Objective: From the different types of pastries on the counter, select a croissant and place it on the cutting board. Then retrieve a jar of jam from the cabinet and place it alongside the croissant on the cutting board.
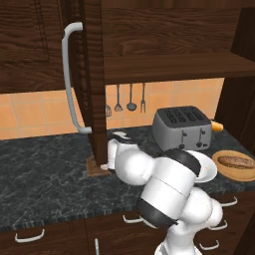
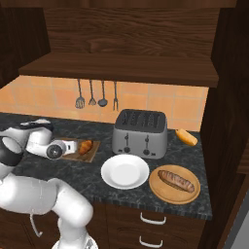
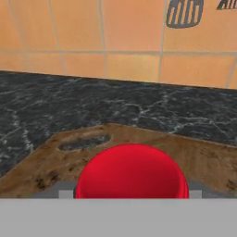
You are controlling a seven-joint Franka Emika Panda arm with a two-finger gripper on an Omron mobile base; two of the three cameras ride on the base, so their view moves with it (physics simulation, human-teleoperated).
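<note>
Low over the cutting board [image 3: 199,159], the pincer [image 3: 132,194] pinches the jam jar [image 3: 132,173], well inside its edges.

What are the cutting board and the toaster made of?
The cutting board looks like wood: matte brown with darker stains and a grain-like pattern. The toaster looks like metal: smooth grey with a dull sheen, though in this rendered kitchen it could also be grey plastic.
</note>
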